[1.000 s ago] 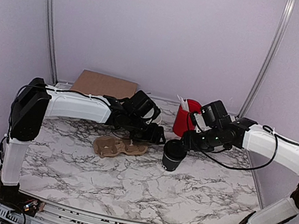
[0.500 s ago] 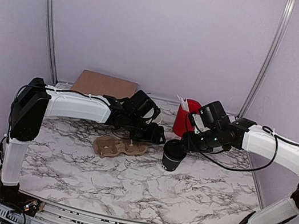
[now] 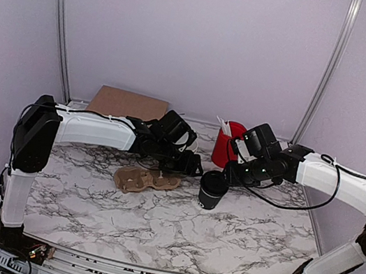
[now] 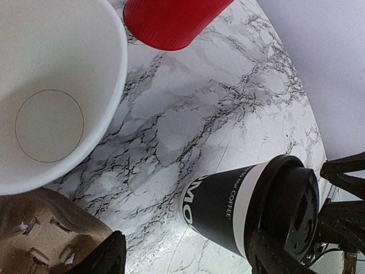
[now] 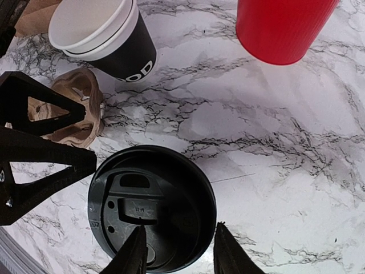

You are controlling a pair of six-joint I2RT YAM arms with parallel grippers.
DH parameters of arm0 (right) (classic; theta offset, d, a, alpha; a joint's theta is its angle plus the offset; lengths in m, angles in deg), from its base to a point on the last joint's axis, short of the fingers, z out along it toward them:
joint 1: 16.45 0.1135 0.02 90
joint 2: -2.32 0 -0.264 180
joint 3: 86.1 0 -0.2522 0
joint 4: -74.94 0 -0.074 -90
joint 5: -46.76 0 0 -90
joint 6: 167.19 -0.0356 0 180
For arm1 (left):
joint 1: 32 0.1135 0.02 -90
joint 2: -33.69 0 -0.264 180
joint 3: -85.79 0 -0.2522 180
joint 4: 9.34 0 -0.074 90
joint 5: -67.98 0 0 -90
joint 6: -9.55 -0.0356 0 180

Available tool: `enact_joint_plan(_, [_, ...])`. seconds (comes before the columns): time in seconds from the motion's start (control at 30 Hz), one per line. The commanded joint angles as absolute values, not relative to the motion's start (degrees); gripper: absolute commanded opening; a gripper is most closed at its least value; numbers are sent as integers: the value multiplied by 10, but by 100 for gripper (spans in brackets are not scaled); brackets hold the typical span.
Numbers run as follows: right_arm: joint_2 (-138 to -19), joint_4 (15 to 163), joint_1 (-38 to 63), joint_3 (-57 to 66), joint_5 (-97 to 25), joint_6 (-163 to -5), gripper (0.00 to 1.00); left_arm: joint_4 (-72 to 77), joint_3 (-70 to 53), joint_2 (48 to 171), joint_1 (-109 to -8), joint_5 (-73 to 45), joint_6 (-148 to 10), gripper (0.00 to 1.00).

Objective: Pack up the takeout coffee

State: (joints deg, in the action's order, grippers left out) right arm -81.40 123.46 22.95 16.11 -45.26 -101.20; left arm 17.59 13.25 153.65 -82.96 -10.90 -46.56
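Takeout coffee upright on tabletop; we're at grasp step. R pincer straddles lid, can't tell if gripping; L pincer open, empty. Next: firm hold, lift level to carrier.

White arm shells, bulky black joints.

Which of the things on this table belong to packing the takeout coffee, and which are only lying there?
For the job: takeout coffee; cardboard cup carrier, probably.
Only lying there: red cup; stack of lidless cups; flat brown cardboard at the back, use unclear.
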Motion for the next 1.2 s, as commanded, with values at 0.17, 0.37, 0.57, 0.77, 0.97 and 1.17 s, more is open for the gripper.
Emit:
enact_joint_plan(0.17, [-807,1230,235,163,-452,-1021,37,162,151,1509,-836,-101,-471,75])
enact_joint_plan(0.37, [-810,1227,235,167,-449,-1022,36,161,146,1503,-836,-111,-468,75])
enact_joint_plan(0.57, [-811,1225,235,169,-446,-1025,34,160,144,1498,-835,-112,-471,75])
enact_joint_plan(0.77, [-811,1223,236,171,-445,-1025,31,160,145,1508,-839,-97,-470,74])
enact_joint_plan(0.97, [-817,1221,236,173,-445,-1026,28,160,149,1520,-841,-89,-469,72])
enact_joint_plan(1.17, [-820,1221,236,174,-446,-1026,28,161,151,1534,-842,-87,-468,67])
